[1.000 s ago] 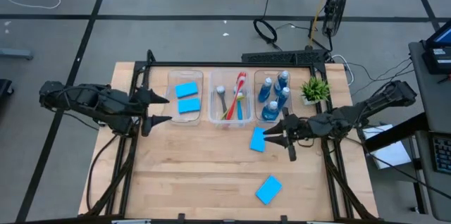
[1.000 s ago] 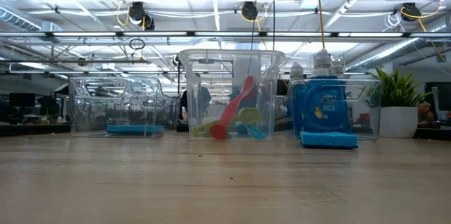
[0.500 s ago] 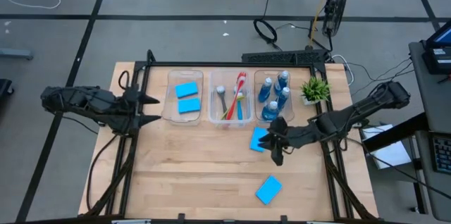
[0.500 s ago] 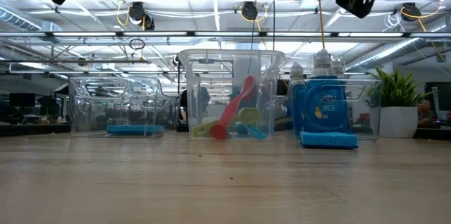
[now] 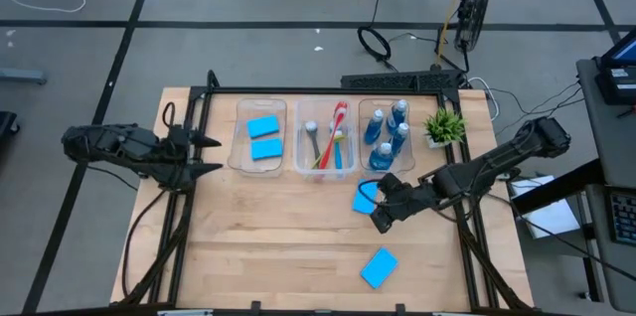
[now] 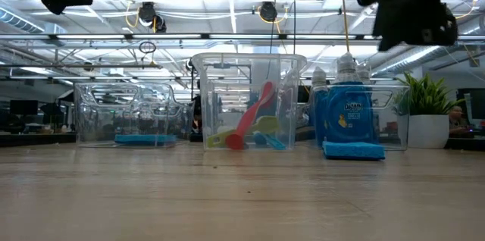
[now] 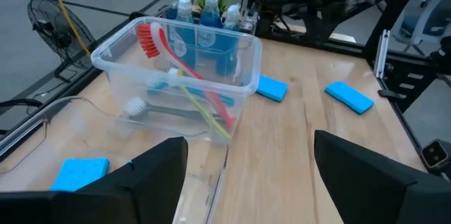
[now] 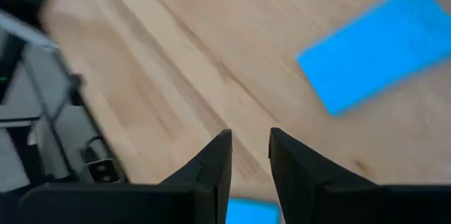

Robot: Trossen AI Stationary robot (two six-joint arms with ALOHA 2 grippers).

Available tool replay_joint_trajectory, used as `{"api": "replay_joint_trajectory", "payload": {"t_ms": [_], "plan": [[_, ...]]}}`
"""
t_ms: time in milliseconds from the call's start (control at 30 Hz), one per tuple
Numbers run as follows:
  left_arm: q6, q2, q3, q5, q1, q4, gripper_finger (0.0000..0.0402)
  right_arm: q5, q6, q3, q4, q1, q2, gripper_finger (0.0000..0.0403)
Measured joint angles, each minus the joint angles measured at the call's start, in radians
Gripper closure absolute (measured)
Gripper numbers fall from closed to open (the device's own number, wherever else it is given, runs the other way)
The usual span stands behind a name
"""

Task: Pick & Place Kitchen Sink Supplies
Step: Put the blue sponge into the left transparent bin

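Now near sponge (image 5: pixel 379 267) lying flat by front table (image 5: pixel 248 266) edge, open wood all round. Right gripper (image 5: pixel 381 219) hovering over second sponge (image 5: pixel 364 197), jaws narrowly parted, holding nothing. Sponges likely light, soft, squashy; pinching across short sides looks best. Farther back, bins (image 5: pixel 263 137) crowding rear. Left gripper (image 5: pixel 211 154) waiting beside them, jaws spread wide.

Your wooden table (image 5: pixel 278 256) carries three clear bins (image 5: pixel 318 138) in a row, a potted plant (image 5: pixel 443 127) beside them, and two loose sponges: one (image 5: pixel 364 197) just under the right jaws, another (image 5: pixel 379 267) well clear of both.
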Motion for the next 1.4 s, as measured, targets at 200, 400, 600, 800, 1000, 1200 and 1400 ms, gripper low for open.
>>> {"api": "replay_joint_trajectory", "payload": {"t_ms": [200,400,600,800,1000,1200,1400], "plan": [[0.017,-0.068,-0.027,-0.001,0.0,-0.002,0.0085,-0.044,0.125,0.0,-0.065,0.0,0.049,0.0316],[0.015,-0.134,-0.05,-0.002,0.0,-0.019,0.0093,-0.042,0.232,-0.002,-0.077,-0.025,0.087,0.0316],[0.017,-0.149,-0.05,-0.002,0.0,-0.026,0.0093,-0.041,0.299,-0.02,-0.066,-0.065,0.109,0.0316],[0.017,-0.149,-0.05,-0.001,0.0,-0.034,0.0081,-0.042,0.443,-0.073,-0.067,-0.087,0.109,0.0316],[0.017,-0.149,-0.05,-0.001,0.0,-0.033,0.0078,-0.036,0.544,-0.126,-0.062,-0.088,0.109,0.0316],[0.019,-0.149,-0.05,-0.001,0.0,-0.033,0.0078,-0.031,0.543,-0.161,0.031,-0.088,0.109,0.0288],[0.019,-0.149,-0.05,-0.002,0.0,-0.033,0.0077,-0.01,0.543,-0.179,0.053,-0.094,0.109,0.0237]]}}
